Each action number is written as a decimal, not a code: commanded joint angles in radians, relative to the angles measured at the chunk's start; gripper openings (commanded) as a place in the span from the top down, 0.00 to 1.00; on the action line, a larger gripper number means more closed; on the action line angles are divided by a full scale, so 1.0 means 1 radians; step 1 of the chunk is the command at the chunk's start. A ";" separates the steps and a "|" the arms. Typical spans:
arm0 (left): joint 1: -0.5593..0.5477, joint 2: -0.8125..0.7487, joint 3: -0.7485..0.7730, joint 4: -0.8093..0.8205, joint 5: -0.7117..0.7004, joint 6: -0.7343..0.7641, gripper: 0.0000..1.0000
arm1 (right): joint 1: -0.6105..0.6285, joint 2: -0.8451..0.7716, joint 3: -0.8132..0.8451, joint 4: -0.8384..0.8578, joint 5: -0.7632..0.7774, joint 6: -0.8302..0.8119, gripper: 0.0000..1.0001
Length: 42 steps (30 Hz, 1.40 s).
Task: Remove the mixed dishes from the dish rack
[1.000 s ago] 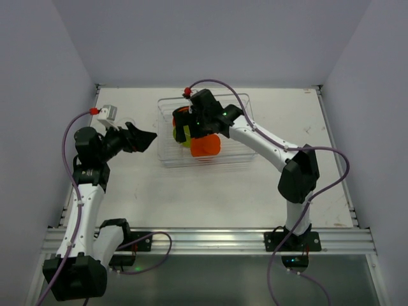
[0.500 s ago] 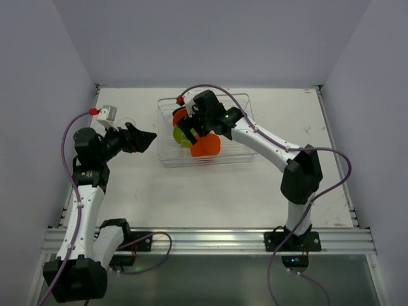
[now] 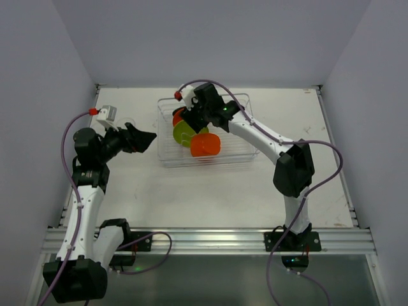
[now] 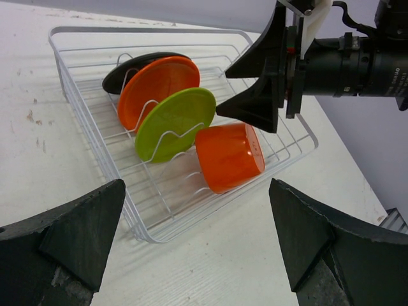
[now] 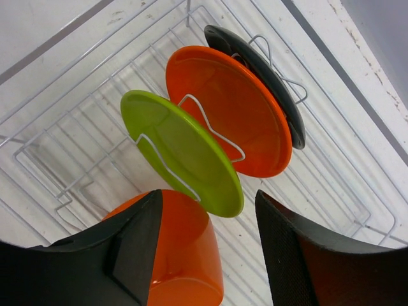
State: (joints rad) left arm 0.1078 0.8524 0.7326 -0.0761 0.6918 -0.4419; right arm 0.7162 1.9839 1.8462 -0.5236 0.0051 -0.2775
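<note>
White tabletop [image 3: 210, 191] between pale walls, 2 arms bolted at the near edge. Toward the far middle, clear wire dish rack [image 3: 241, 152], carrying 3 plates that lean on edge in its wire slots: black plate [image 4: 137, 64] at the back of the row, orange plate [image 4: 156, 86] next, lime green plate [image 4: 172, 124] in front. Just beside the lime green one, orange cup [image 4: 229, 156] lying on its side on the rack floor. Right end effector [image 5: 207, 199] above the dishes, fingers partly apart, just short of the rim of the lime green plate, with 1 finger over the orange cup; clamped on nothing that can be made out. Left end effector [image 4: 196, 185] spread wide and empty, hovering above bare tabletop to the left of the rack, apart from it, pointed toward the dishes
</note>
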 commanded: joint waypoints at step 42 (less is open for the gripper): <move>-0.007 0.019 -0.001 0.021 0.012 0.017 0.00 | -0.063 0.174 0.160 0.005 -0.108 -0.134 0.65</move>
State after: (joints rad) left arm 0.1078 0.8692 0.7326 -0.0757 0.6922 -0.4419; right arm 0.6601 2.1597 1.9633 -0.5350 -0.0784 -0.3878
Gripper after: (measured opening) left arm 0.997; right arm 0.350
